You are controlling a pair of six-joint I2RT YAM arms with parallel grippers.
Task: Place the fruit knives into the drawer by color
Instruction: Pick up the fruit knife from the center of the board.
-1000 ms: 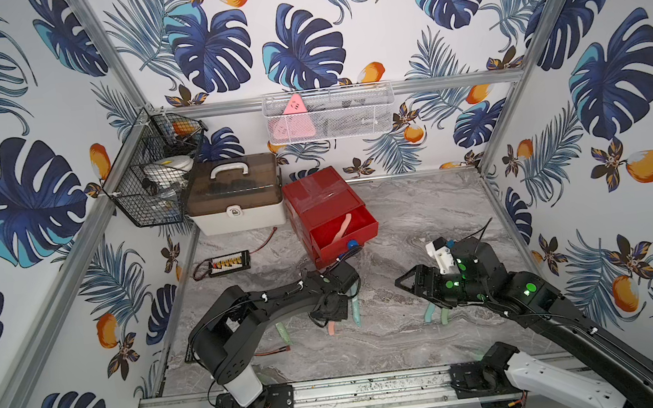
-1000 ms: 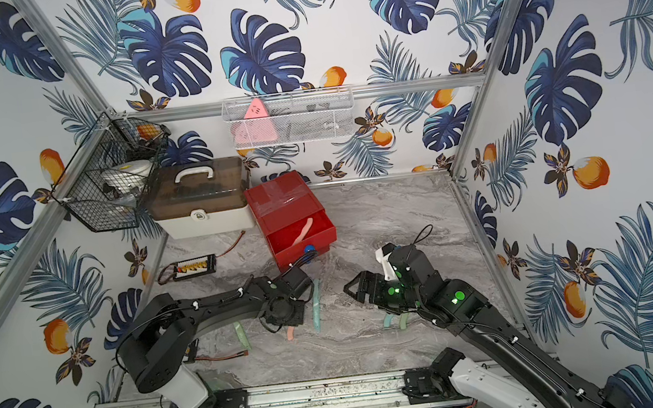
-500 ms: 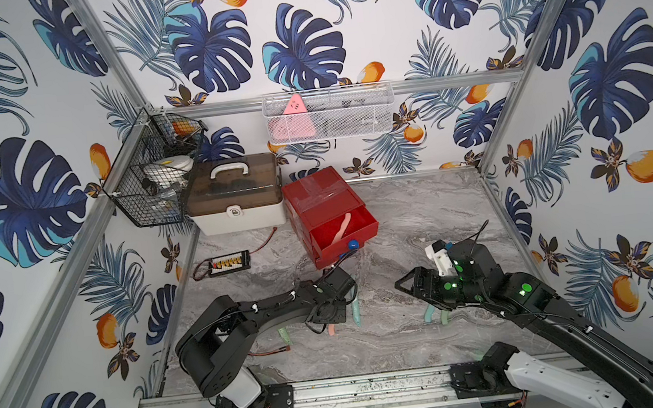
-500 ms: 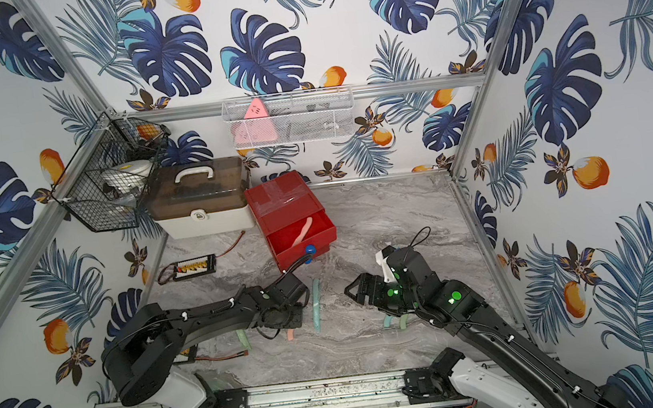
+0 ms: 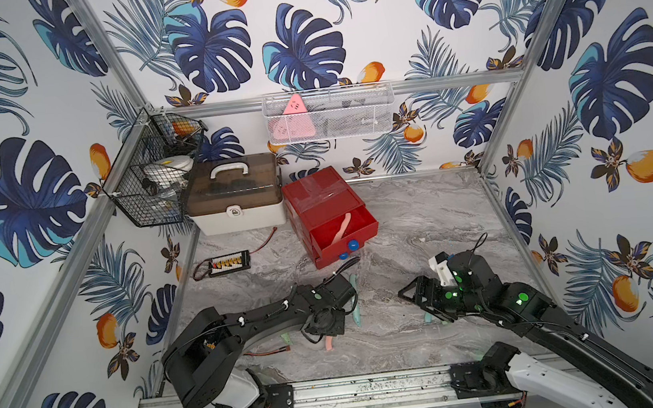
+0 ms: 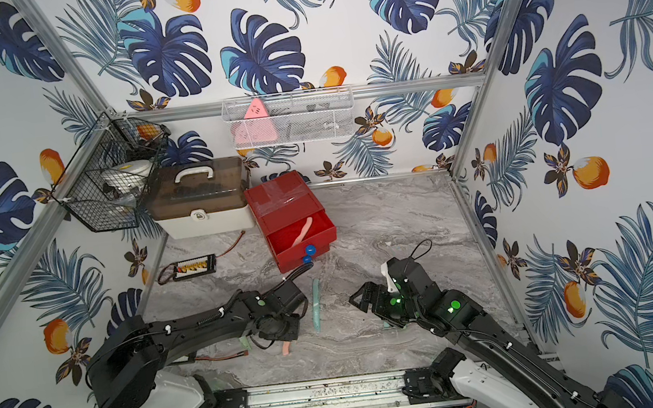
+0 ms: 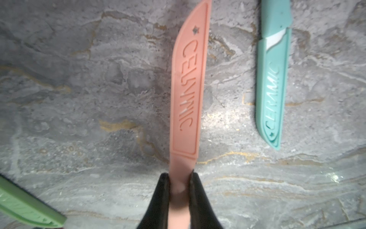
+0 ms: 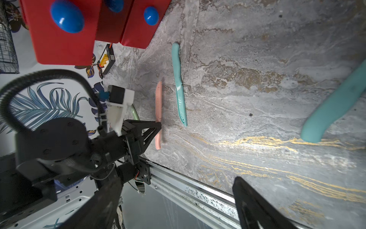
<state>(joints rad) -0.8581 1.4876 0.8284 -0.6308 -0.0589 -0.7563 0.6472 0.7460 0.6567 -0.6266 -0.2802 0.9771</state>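
Salmon-pink fruit knife is pinched by its handle in the left tool, whose black fingers close narrowly on it, sheathed blade pointing away; whether it clears the marble surface is hard to tell. A teal knife lies just beside it. Farther back, the red drawer chest has its top drawer open, another pink knife inside. The right tool gapes wide, empty, near a second teal knife.

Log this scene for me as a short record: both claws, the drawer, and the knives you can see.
left claw: shut on pink knife by its handle
right claw: open, holding nothing, near teal knife
top drawer: pulled open, second pink knife inside
tabletop: other teal knife, green knife lying loose
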